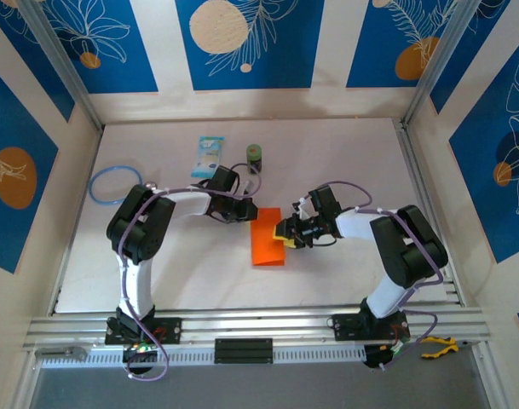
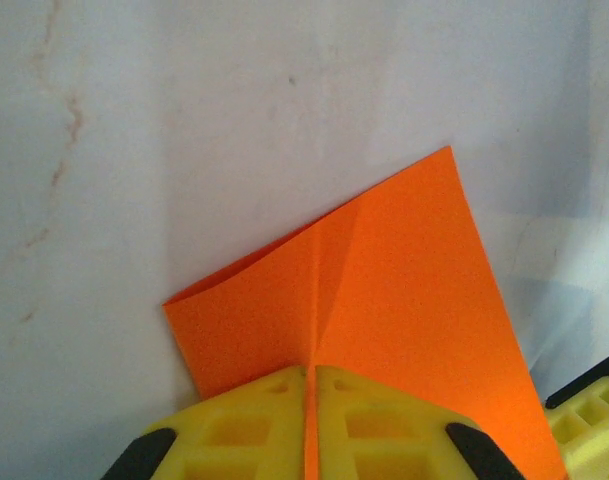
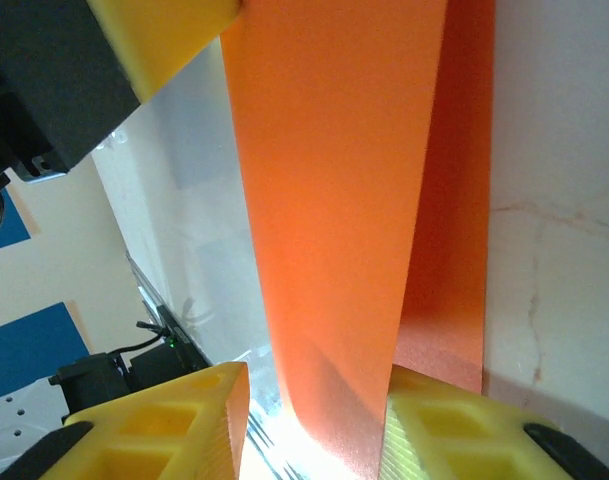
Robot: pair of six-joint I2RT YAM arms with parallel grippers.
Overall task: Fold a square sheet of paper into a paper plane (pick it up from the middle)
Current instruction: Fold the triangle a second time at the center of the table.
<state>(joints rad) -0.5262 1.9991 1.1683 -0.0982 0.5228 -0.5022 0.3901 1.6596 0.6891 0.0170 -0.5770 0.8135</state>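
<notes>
The square sheet of paper is bright orange and lies folded over lengthwise on the white table between both arms. In the left wrist view a crease runs up the paper, and my left gripper is shut on its near edge, with a thin orange line between the yellow fingers. My right gripper stands open around the curled fold of the paper, which leans on the right finger and stays clear of the left one. A paper plane is out of view.
A light-blue packet and a small green can sit behind the left gripper. A blue ring lies at the far left. The aluminium rail runs along the near edge, and walls close in both sides.
</notes>
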